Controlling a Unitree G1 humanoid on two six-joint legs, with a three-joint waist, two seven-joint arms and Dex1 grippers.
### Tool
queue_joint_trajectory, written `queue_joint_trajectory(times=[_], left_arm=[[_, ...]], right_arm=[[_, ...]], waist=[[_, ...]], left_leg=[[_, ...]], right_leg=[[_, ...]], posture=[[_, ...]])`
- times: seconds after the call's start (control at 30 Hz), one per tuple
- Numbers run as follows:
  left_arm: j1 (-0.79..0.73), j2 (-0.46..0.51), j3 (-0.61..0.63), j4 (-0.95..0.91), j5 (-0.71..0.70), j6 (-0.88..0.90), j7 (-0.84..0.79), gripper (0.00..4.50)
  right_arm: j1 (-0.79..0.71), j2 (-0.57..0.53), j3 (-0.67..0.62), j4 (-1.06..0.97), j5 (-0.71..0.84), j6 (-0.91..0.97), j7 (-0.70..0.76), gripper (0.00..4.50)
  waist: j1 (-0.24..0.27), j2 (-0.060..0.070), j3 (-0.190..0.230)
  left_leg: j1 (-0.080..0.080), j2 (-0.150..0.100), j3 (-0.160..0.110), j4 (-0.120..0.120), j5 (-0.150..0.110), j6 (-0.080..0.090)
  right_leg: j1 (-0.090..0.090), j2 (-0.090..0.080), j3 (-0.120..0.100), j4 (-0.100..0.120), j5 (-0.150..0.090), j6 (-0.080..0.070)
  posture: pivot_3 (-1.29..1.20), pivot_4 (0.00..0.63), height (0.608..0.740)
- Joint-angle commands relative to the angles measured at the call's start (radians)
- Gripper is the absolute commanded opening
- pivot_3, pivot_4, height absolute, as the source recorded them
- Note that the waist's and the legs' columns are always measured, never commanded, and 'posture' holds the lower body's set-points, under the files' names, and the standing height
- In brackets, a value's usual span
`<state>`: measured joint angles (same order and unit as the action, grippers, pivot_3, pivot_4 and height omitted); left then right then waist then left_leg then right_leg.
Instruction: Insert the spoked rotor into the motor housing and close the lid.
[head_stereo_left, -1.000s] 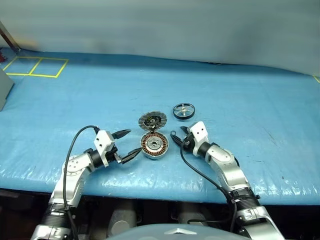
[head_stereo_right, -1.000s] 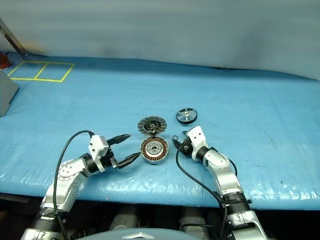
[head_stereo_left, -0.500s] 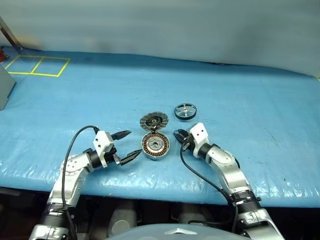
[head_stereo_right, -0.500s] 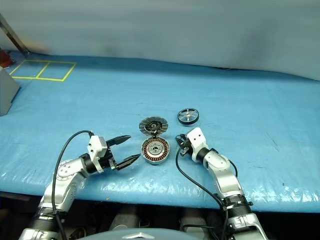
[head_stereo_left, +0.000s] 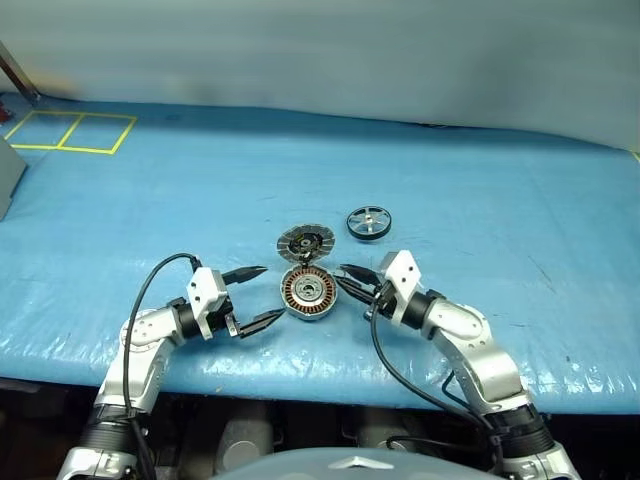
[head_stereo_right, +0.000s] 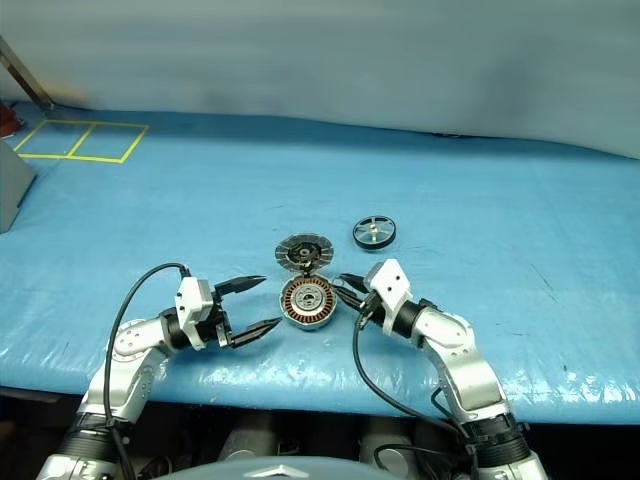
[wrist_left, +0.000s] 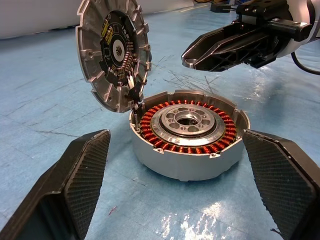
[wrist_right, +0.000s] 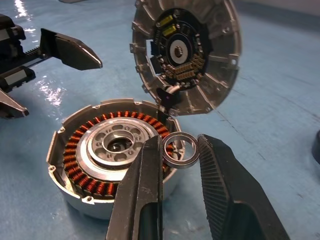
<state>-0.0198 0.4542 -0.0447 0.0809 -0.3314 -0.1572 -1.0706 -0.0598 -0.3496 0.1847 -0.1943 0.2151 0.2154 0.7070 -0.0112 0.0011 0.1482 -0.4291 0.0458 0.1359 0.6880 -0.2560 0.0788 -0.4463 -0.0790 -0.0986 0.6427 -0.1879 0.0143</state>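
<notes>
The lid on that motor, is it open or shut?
Open. The lid stands up on edge behind the motor housing, leaving the copper windings uncovered.

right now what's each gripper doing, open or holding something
Left gripper: open, empty, beside the motor housing.
Right gripper: shut on a small thin metal ring, just above the housing.
</notes>
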Motion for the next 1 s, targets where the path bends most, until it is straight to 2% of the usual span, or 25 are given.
queue_joint_trajectory(times=[0.03, 0.27, 1.0], left_arm=[[-0.003, 0.002, 0.003, -0.003, 0.001, -0.030, -0.003, 4.50], [0.007, -0.003, 0.000, -0.014, 0.002, -0.025, 0.009, 4.50], [0.018, 0.008, 0.005, -0.025, 0.005, -0.021, 0.030, 4.50]], right_arm=[[-0.029, 0.018, 0.045, -0.024, 0.009, 0.003, 0.026, 0.67], [-0.066, 0.035, 0.096, 0.027, -0.023, -0.007, 0.028, 0.67], [-0.082, 0.048, 0.120, 0.089, -0.058, -0.021, 0.028, 0.67]], waist=[[0.000, 0.000, 0.000], [0.001, 0.000, 0.000], [0.000, 0.000, 0.000]], left_leg=[[0.000, 0.000, 0.000, 0.000, 0.000, 0.000], [-0.001, 0.000, 0.000, -0.001, 0.000, 0.000], [-0.001, 0.000, 0.000, -0.001, 0.000, 0.000]], right_leg=[[0.000, 0.000, 0.000, 0.000, 0.000, 0.000], [0.000, 0.000, -0.001, -0.001, 0.000, -0.001], [0.000, 0.000, -0.001, -0.001, 0.000, -0.001]], posture=[[0.00, 0.150, 0.740], [0.00, 0.150, 0.740], [0.00, 0.150, 0.740]])
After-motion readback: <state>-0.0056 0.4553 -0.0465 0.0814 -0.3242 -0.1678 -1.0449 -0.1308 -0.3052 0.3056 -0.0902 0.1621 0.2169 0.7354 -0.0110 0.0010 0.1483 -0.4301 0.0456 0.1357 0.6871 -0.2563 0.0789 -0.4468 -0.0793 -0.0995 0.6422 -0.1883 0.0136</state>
